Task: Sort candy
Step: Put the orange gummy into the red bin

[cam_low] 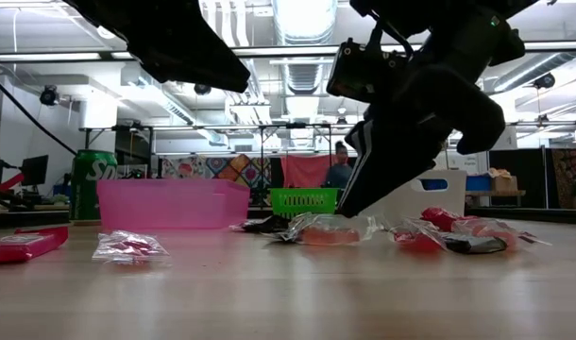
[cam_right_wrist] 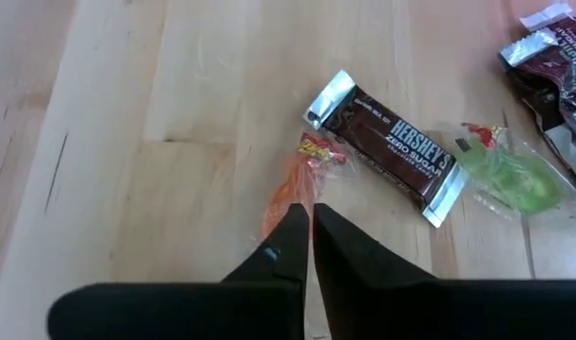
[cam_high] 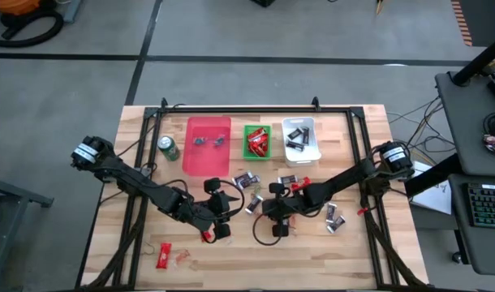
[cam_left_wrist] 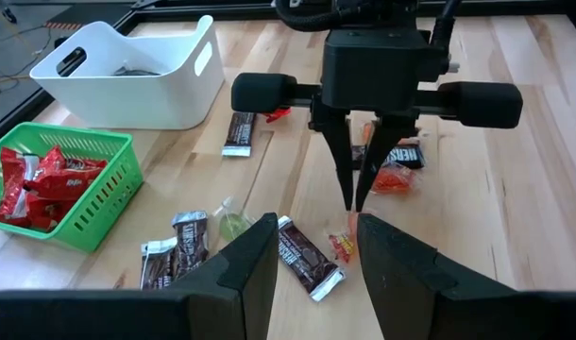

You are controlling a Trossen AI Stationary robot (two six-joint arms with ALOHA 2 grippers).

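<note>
Right gripper (cam_right_wrist: 310, 219) down at table centre, jaws pinched shut on orange-wrapped candy (cam_right_wrist: 290, 194); dark Hershey's bar (cam_right_wrist: 387, 146) just beside, green clear-wrapped sweet (cam_right_wrist: 515, 179) past it. Left gripper (cam_left_wrist: 316, 247) faces it, jaws parted, empty. More candy scattered mid-table; red pieces fill green basket (cam_high: 257, 142), dark ones in white bin (cam_high: 300, 139), few in pink tray (cam_high: 208, 146). Green can (cam_high: 168, 148) beside tray.

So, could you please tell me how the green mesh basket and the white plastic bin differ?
The green mesh basket has open lattice walls; the white plastic bin has solid walls with a handle slot. The green mesh basket holds red-wrapped candies; the white plastic bin holds dark-wrapped ones. The basket looks smaller than the bin. Both are open-topped and stand side by side on the table.
</note>
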